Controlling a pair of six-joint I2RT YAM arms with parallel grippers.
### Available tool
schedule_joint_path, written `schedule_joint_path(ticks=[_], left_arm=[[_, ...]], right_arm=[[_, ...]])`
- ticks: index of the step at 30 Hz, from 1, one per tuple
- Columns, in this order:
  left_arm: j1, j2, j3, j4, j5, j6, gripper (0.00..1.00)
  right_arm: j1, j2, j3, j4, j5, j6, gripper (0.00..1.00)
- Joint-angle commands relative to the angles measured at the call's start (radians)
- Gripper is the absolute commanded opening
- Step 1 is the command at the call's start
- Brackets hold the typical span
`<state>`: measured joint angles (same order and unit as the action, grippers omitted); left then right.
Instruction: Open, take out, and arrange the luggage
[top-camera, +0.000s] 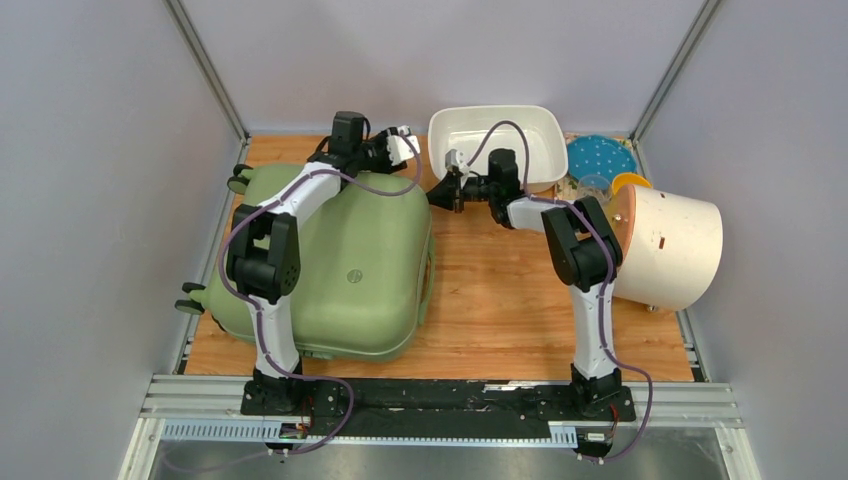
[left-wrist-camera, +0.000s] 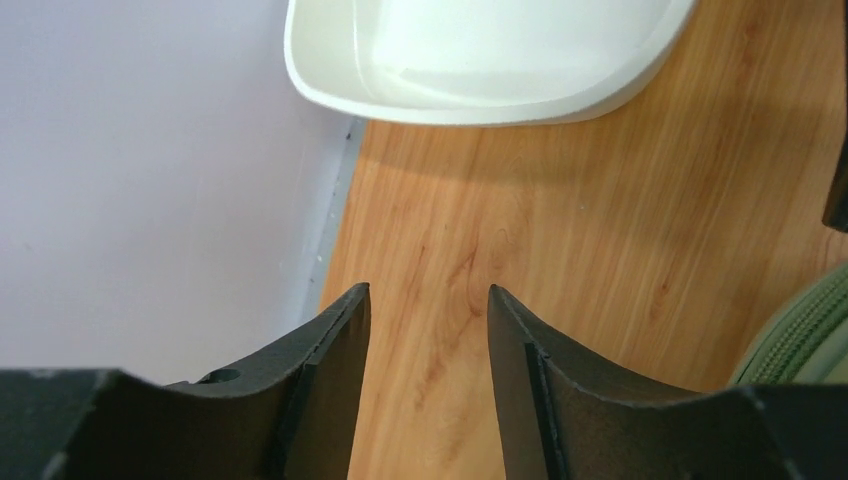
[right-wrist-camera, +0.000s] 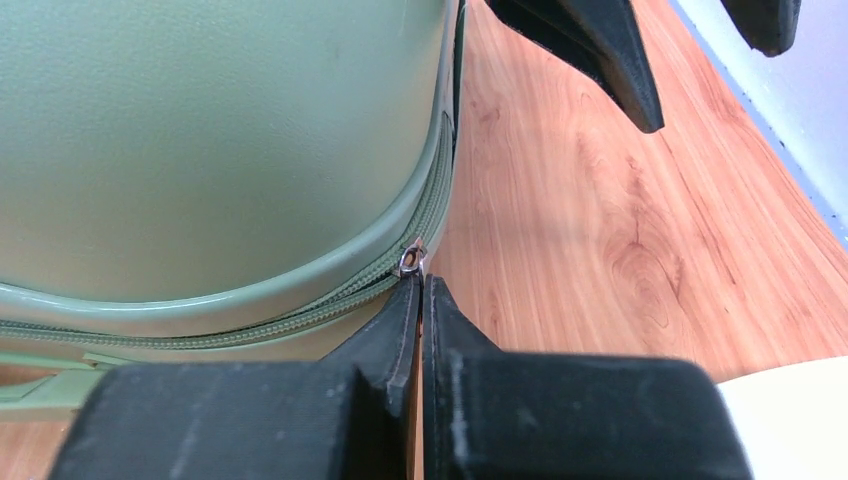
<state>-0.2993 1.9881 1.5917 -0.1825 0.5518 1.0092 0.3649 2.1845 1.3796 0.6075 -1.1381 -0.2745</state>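
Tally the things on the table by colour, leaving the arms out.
Green: 1, suitcase
White: 1, tub
Cream: 1, cylinder
Teal: 1, disc
Yellow: 1, piece, partly hidden
Total: 5. The small clutter beside the disc is too unclear to count.

The sage-green hard-shell suitcase (top-camera: 370, 270) lies flat, lid down, on the left half of the wooden table (top-camera: 500, 300) — rounded corners, small wheels (top-camera: 190, 298) along its left edge — zipper (right-wrist-camera: 330, 300) circling its rim, metal pull (right-wrist-camera: 410, 262) at the far right corner.
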Motion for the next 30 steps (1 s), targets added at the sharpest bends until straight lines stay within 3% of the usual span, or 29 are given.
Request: schedule_joint_path(ticks=[1,5,10,14,17,23,30], left_arm=[[0.017,-0.009,-0.032,-0.361,0.080,-0.493,0.59],[0.098,-0.076,0.023,-0.213,-0.079,-0.739,0.65],[0.231,-0.190,0.008,-0.078,-0.334,-0.891,0.70],[0.328,-0.277,-0.054,-0.019,-0.611,-0.926,0.72],[0.396,-0.339,-0.113,0.032,-0.726,-0.896,0.75],[0.503,-0.364,-0.145,-0.018,-0.868,-0.867,0.75],[0.608,-0.322,-0.157,-0.121,-0.865,-0.899,0.75]], right_arm=[[0.022,0.012,0.023,0.247,0.024,0.070,0.00],[0.020,-0.006,-0.020,0.268,-0.002,0.071,0.00],[0.020,-0.031,-0.057,0.275,-0.046,0.067,0.00],[0.023,-0.038,-0.073,0.281,-0.055,0.070,0.00],[0.022,-0.045,-0.079,0.282,-0.058,0.072,0.00],[0.022,-0.058,-0.094,0.285,-0.071,0.077,0.00],[0.034,-0.081,-0.120,0.302,-0.092,0.074,0.00]])
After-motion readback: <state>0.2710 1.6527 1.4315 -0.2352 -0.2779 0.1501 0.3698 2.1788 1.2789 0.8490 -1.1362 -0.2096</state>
